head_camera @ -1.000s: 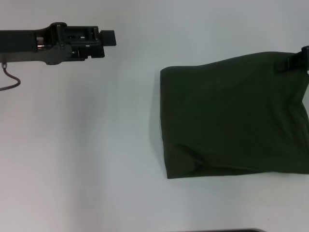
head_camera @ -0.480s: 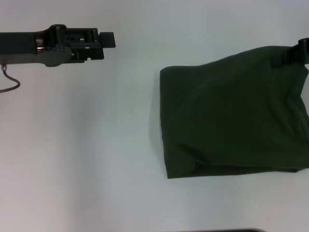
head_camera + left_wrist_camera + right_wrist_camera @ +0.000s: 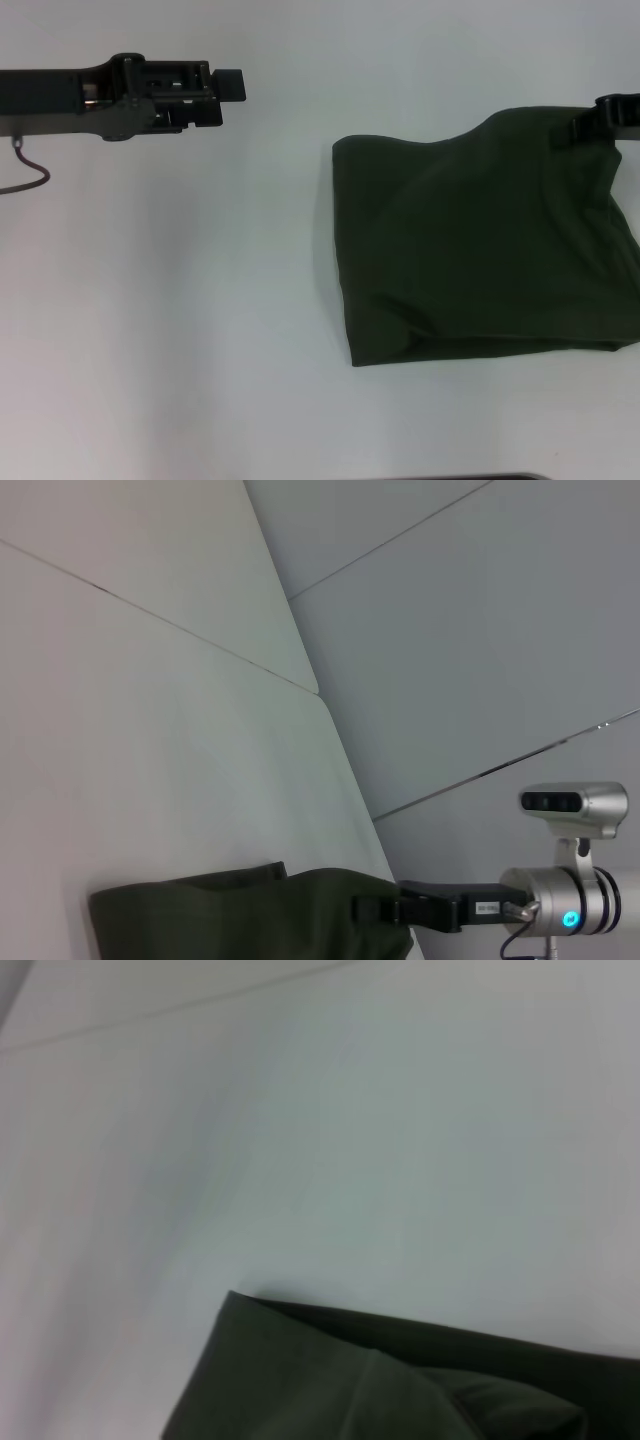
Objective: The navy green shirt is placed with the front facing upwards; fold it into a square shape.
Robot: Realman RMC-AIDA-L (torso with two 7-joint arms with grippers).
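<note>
The navy green shirt lies folded into a rough rectangle on the right of the white table; its lettering and collar label are hidden. My right gripper is at the shirt's far right corner, shut on the cloth and holding that corner raised. The left wrist view shows the same grip on the shirt. The right wrist view shows a folded edge of the shirt. My left gripper hovers over bare table at the far left, well apart from the shirt.
A thin cable loops under my left arm. A dark strip lies at the table's near edge. In the left wrist view the table's far edge and a silver camera unit show.
My right gripper has shifted slightly left with the shirt's far right corner, which now stands more peaked. My left gripper has stayed where it was.
</note>
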